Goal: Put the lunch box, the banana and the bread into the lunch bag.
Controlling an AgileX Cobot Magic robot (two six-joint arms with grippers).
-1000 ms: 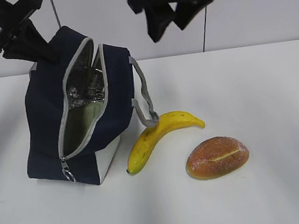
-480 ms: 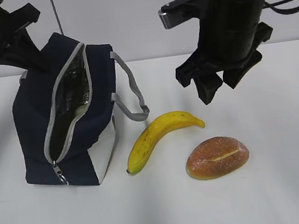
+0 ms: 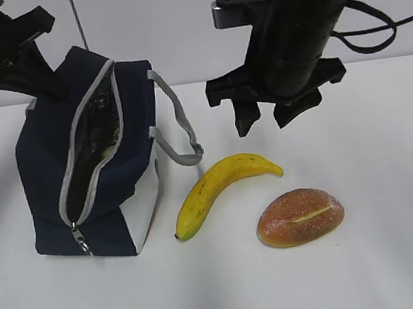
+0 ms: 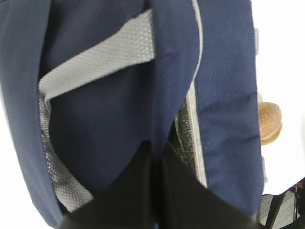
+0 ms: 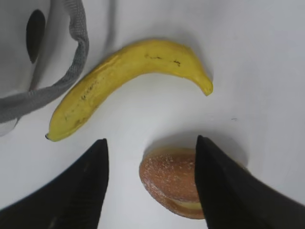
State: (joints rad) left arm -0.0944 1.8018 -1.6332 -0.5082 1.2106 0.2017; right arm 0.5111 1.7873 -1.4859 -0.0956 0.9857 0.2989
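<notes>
Holding lunch bag (image 3: 92,167) at far left by top edge, left gripper (image 4: 155,157) pinched on navy fabric, zipper mouth gaping. Lying just right of bag on table (image 3: 395,237): banana (image 3: 222,190), then bread (image 3: 300,216). Hovering above both, right gripper (image 3: 266,121) with jaws spread, empty. Judging banana firm, smooth, bruisable: grasping near right tip. Bread soft, light: squeezing gently across width.

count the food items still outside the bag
2: the banana lies on the table right of the bag, the bread right of it. More may be hidden inside the bag.
</notes>
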